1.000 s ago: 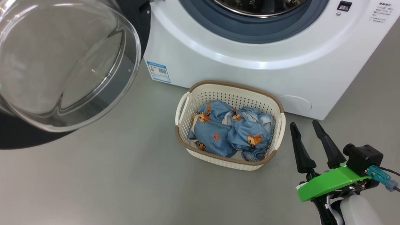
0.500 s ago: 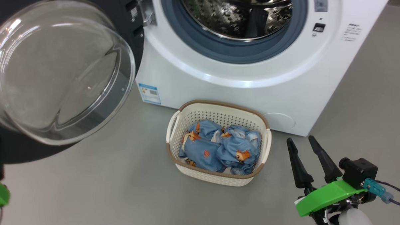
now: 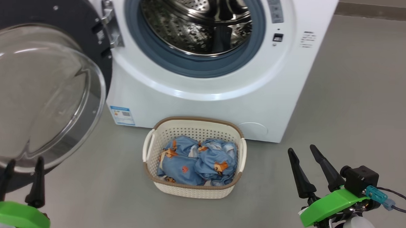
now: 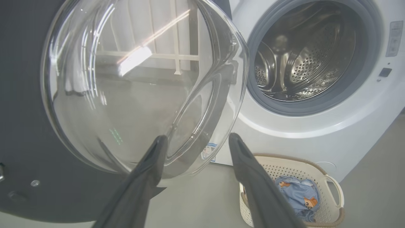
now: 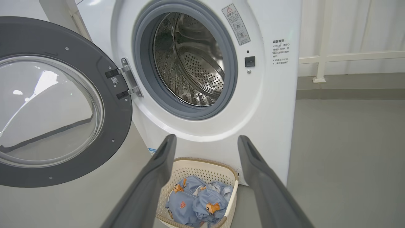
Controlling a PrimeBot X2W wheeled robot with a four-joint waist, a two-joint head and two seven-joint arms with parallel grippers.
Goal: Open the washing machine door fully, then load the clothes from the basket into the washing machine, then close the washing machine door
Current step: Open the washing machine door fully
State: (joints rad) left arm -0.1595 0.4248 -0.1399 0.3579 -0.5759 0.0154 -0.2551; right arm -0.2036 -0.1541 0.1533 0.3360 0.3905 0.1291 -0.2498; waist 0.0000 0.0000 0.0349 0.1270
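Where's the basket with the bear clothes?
In the head view, the basket sits on the floor at the lower middle, close in front of the washing machine, below its open drum, with the clothes inside.

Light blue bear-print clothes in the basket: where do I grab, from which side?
Probably pinch a raised fold on top of the light blue bear-print clothes, coming down from above: the cream perforated basket walls them in on every side.
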